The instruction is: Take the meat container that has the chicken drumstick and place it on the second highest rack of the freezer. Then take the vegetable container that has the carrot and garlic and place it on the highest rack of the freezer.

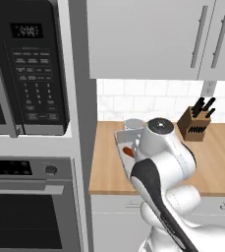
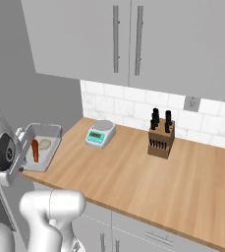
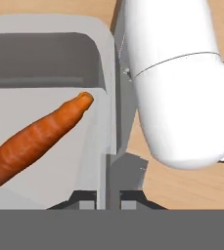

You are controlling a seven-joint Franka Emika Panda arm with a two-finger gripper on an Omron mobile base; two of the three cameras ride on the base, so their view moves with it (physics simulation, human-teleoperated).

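A slim orange carrot (image 3: pixel 33 140) and pale garlic (image 2: pixel 45 143) lie in a shallow grey tray (image 3: pixel 50 46) whose rim the pincer (image 3: pixel 107 197) clamps, beside a wooden counter (image 2: pixel 133 177) under grey cabinets (image 2: pixel 84 39).

No lettering can be read anywhere in this kitchen. The black microwave control panel (image 1: pixel 34 69) carries a small dark display (image 1: pixel 27 30) and rows of pale button legends, all too blurred to make out. The white-and-teal kitchen scale (image 2: pixel 100 133) on the wooden counter shows a small blank-looking screen. The dark oven control strip (image 1: pixel 15 168) bears faint marks, likewise illegible.
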